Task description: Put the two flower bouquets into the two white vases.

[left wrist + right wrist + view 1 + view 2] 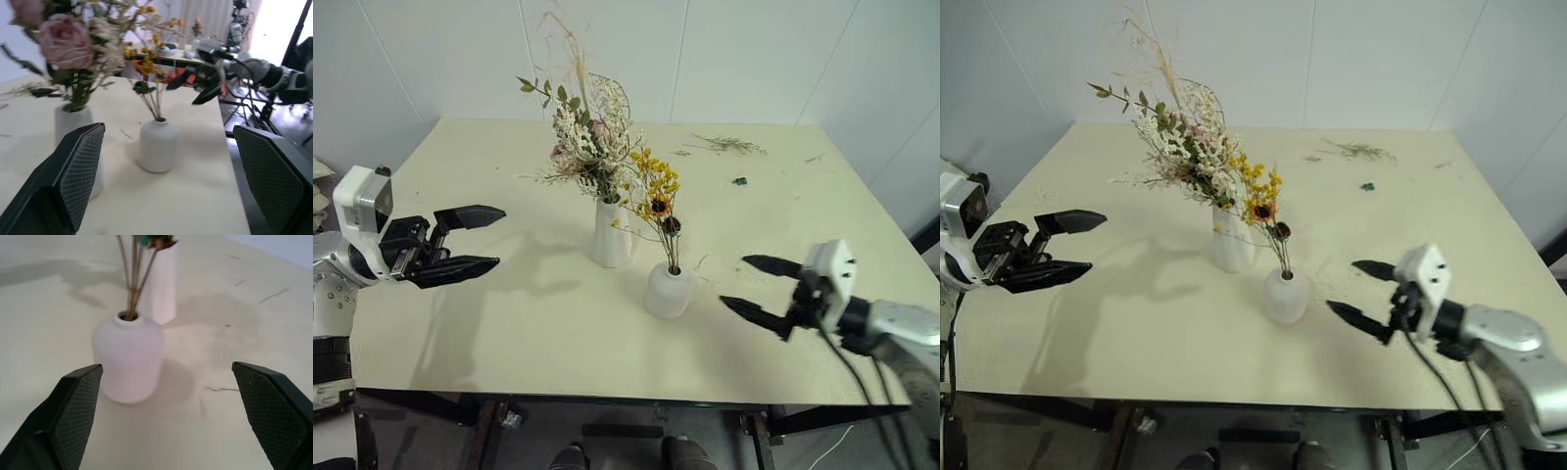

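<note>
Head view – mid-worktop [509,333], rose bouquet [587,147] in tall vase [610,235], yellow bouquet [656,196] in short vase [668,290]; left wrist – left tool [166,161] spread wide, empty; right wrist – right tool [166,396] wide, empty, facing short vase.

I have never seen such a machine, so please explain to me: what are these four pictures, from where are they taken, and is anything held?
This is a robot with two arms, each ending in a gripper of two black fingers. Two pictures come from cameras in its head, looking down at a pale table. The other two come from cameras on its wrists, looking along the fingers. On the table stand a tall white vase with the pink rose bouquet and a short round vase with the yellow flowers. Some loose twigs lie at the far side. The left gripper and right gripper are both open and hold nothing.
</note>
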Robot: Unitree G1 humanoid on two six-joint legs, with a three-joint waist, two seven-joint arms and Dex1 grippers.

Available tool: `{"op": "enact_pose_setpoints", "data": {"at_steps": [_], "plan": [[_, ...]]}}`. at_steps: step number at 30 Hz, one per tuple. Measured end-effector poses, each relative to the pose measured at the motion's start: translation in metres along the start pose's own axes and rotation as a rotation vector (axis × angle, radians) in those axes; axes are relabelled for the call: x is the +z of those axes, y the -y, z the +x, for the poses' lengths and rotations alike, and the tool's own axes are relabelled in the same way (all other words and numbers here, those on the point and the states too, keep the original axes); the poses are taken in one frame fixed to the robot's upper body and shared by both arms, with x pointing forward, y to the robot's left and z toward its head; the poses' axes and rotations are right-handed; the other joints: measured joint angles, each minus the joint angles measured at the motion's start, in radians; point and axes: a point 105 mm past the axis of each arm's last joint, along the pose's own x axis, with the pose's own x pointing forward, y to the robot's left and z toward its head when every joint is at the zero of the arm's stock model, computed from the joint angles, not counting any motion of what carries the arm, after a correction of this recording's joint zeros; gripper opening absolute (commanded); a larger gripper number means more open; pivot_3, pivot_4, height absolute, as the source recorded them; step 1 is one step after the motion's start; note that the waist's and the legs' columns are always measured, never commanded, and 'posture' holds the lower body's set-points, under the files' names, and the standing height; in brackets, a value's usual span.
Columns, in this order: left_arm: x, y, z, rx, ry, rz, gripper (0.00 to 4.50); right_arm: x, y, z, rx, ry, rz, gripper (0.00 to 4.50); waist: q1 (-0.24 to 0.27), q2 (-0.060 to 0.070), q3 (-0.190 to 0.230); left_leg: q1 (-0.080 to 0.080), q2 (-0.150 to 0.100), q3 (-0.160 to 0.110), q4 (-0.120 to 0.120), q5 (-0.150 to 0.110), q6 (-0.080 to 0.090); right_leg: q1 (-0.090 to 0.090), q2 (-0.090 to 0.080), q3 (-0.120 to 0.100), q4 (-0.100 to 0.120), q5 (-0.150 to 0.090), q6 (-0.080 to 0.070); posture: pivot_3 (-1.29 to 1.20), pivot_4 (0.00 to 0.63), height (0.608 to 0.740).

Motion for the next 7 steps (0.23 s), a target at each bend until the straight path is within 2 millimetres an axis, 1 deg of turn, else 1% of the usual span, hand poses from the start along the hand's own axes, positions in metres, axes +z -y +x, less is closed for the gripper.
{"op": "enact_pose_setpoints", "data": {"at_steps": [1,3,5,7], "plan": [[-0.002,-0.007,-0.003,0.028,-0.004,-0.002,4.5,0.001,0.006,-0.01,0.004,-0.033,-0.011,4.47,0.001,0.0,0.0,0.0,0.0,0.0,0.001,0.0,0.0,0.001,0.0,0.0,-0.001,0.0,-0.001,0.0,0.15,0.74],[-0.004,-0.018,-0.009,0.079,-0.011,-0.005,4.5,0.004,0.017,-0.024,-0.003,-0.051,-0.016,4.47,0.0,-0.001,0.0,0.0,0.0,0.0,0.001,0.0,0.0,0.002,0.0,0.0,-0.003,-0.001,-0.002,0.0,0.15,0.74],[-0.007,-0.024,-0.013,0.108,-0.014,-0.01,4.5,0.005,0.023,-0.032,-0.015,-0.042,-0.005,4.47,-0.002,-0.001,0.0,0.0,0.0,0.001,0.001,0.0,0.0,0.002,0.0,0.0,-0.004,0.0,0.0,0.0,0.15,0.74],[-0.007,-0.03,-0.016,0.133,-0.008,-0.012,4.5,0.003,0.026,-0.035,-0.013,-0.04,0.008,4.47,-0.002,-0.001,0.0,-0.001,0.0,0.001,0.001,0.0,0.0,0.002,0.0,0.0,-0.003,0.002,0.003,0.0,0.15,0.74]]}}
